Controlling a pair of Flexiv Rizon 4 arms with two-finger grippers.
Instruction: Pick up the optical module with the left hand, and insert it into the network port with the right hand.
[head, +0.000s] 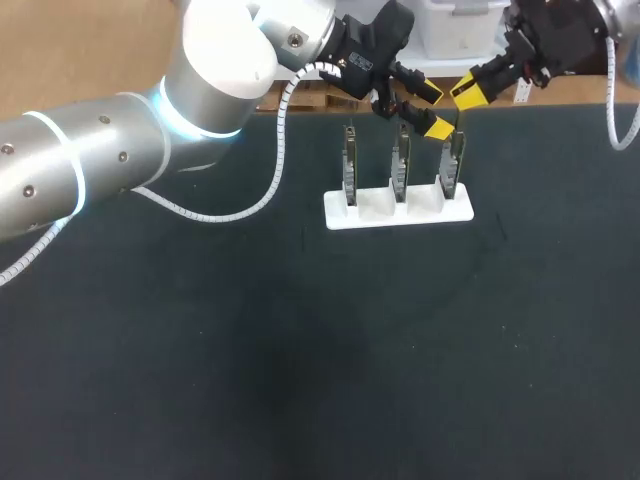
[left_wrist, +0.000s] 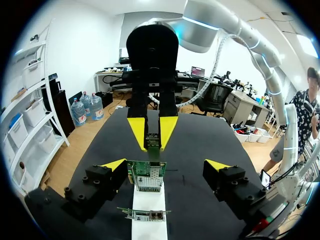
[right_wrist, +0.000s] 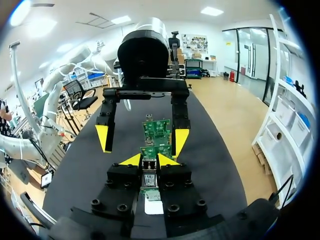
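My right gripper (right_wrist: 149, 160) is shut on the small metal optical module (right_wrist: 149, 176). The module's far end sits at the top edge of the nearest green network card (right_wrist: 150, 150). In the left wrist view the right gripper (left_wrist: 152, 134) points down onto that card (left_wrist: 147, 176), the module (left_wrist: 152, 141) between its yellow tips. My left gripper (left_wrist: 165, 165) is open with one finger on either side of the same card, touching nothing. From the head view both grippers, the left gripper (head: 435, 110) and the right gripper (head: 465, 97), meet over the rightmost card (head: 452, 165).
A white holder (head: 398, 212) stands at the back middle of the black table and carries three upright green cards in a row. The left arm (head: 120, 150) stretches across the table's back left. Another card (left_wrist: 145, 215) stands under the left wrist.
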